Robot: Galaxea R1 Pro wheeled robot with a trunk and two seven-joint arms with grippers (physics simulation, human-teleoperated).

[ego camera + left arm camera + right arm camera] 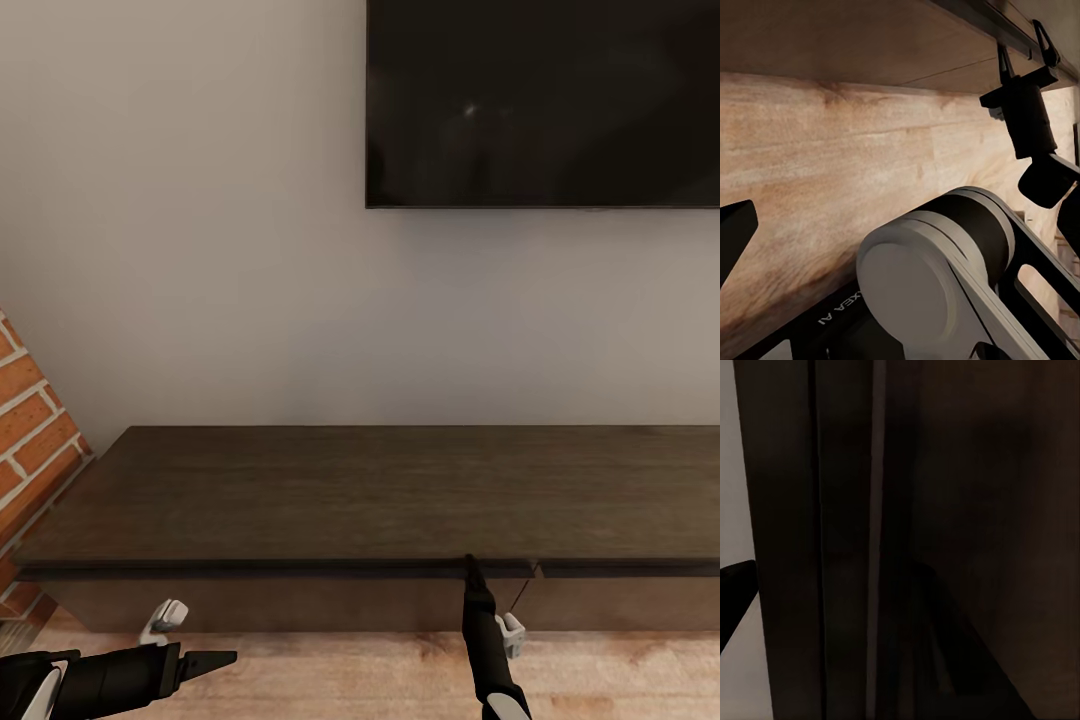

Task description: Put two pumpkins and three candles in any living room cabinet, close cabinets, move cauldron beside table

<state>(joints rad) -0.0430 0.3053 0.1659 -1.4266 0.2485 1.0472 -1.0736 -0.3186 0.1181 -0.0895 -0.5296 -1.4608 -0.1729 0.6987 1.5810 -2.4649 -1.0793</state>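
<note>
The cabinet (300, 490) is a long low dark brown unit against the wall, and its flat fronts look closed, with a narrow seam (535, 575) between two of them. My right gripper (470, 562) points up at the front edge of the cabinet top, just left of that seam. In the left wrist view the right gripper (1024, 49) has its two fingers apart, tips at the cabinet edge. My left gripper (225, 658) hangs low over the floor at the cabinet's left end, pointing right, with nothing in it. Pumpkins, candles and cauldron are out of view.
A black TV (540, 100) hangs on the wall above the cabinet. A brick wall (30, 430) juts in at the left end. Light wooden floor (330, 680) runs along the cabinet's front. A joint of my own arm (930, 277) sits close to the left wrist camera.
</note>
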